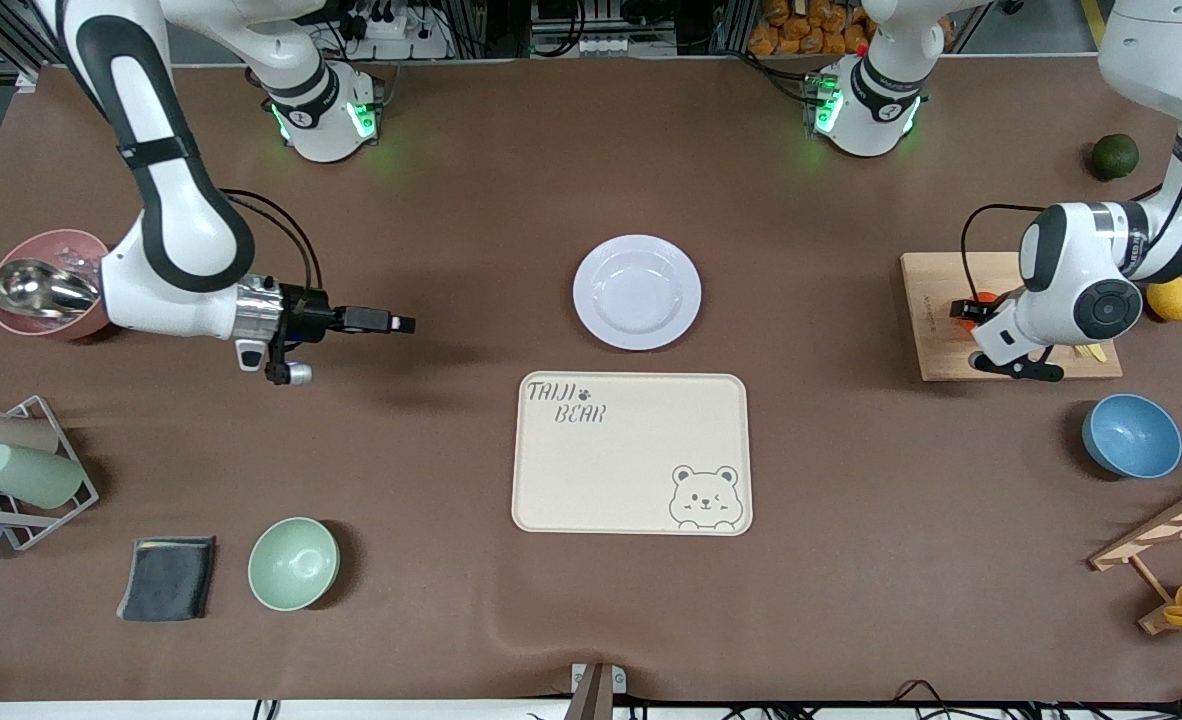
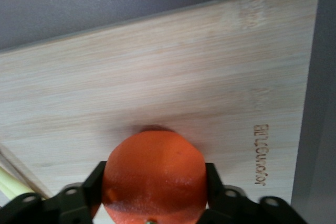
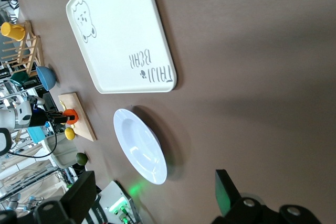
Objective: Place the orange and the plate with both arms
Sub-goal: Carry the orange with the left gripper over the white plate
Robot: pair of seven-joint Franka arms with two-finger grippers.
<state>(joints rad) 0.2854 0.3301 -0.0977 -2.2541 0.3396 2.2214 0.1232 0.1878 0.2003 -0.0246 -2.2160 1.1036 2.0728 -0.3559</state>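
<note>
The orange (image 2: 153, 174) is bright orange-red and lies on a wooden cutting board (image 2: 157, 72) at the left arm's end of the table. My left gripper (image 2: 156, 176) is closing on it, one black finger to each side. In the front view only a sliver of the orange (image 1: 985, 297) shows beside the left gripper (image 1: 971, 310). The pale lavender plate (image 1: 637, 292) rests empty mid-table, farther from the front camera than the bear tray. My right gripper (image 1: 403, 323) hangs open and empty over bare table toward the right arm's end, fingers pointing at the plate (image 3: 139, 148).
A cream bear tray (image 1: 632, 453) lies just nearer the camera than the plate. A yellow lemon (image 1: 1171, 298) sits beside the board (image 1: 946, 335), with a dark green fruit (image 1: 1114, 156) and a blue bowl (image 1: 1132, 435) nearby. A pink bowl (image 1: 51, 285), cup rack (image 1: 11, 470) and green bowl (image 1: 293, 563) stand at the right arm's end.
</note>
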